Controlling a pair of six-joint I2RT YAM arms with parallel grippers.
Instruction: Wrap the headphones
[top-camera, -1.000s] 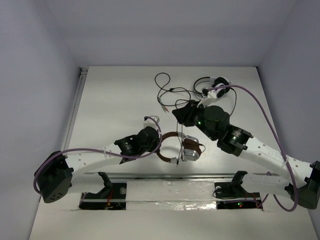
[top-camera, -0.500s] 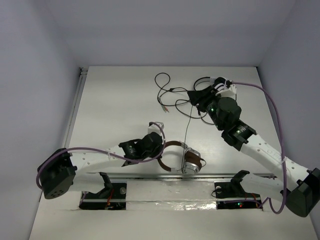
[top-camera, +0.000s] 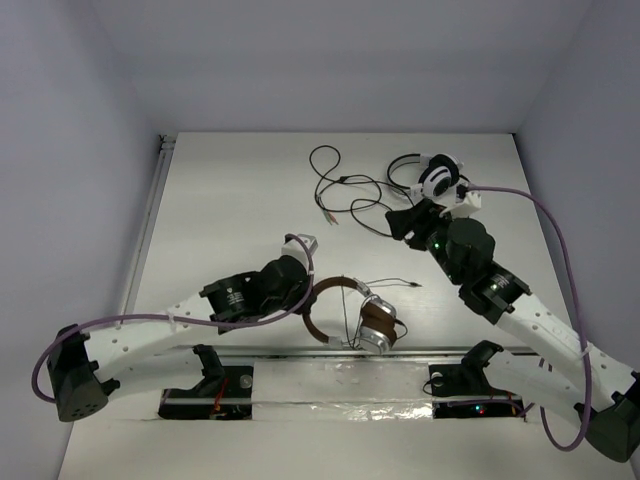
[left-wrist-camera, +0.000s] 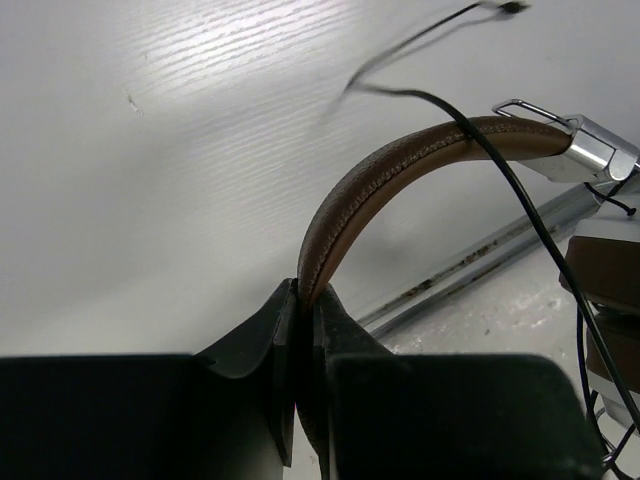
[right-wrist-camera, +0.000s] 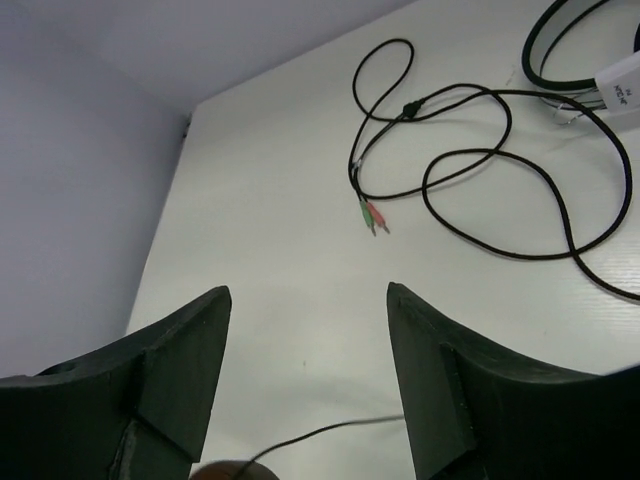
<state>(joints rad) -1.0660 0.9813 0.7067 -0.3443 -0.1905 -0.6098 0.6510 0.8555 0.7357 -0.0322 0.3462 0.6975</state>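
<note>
Headphones (top-camera: 376, 324) sit lower centre of the top view, just above the near rail (top-camera: 290, 350). Change: half a second ago the right gripper (top-camera: 404, 222) had their cable (top-camera: 390, 282) pulled taut toward upper right. Now its jaws are apart and the cable swings slack in the air, plug end right of the headband (top-camera: 335, 285). My read: no wrap turn laid yet, and the cable needs re-grabbing. Left gripper (top-camera: 303, 288) is clamped on the band's left side. Crown points left, ear cups (top-camera: 380, 330) lower right, so the long axis runs roughly left-right.

Left wrist: left gripper (left-wrist-camera: 300, 300) pinched on the headband (left-wrist-camera: 400, 160), which arcs to upper right. Cable (left-wrist-camera: 505, 180) crosses it loose.

Right wrist: right gripper (right-wrist-camera: 308, 300) fingers wide, nothing between. Cable (right-wrist-camera: 330, 432) along the bottom edge, a second black cable (right-wrist-camera: 470, 170) upper right.
</note>
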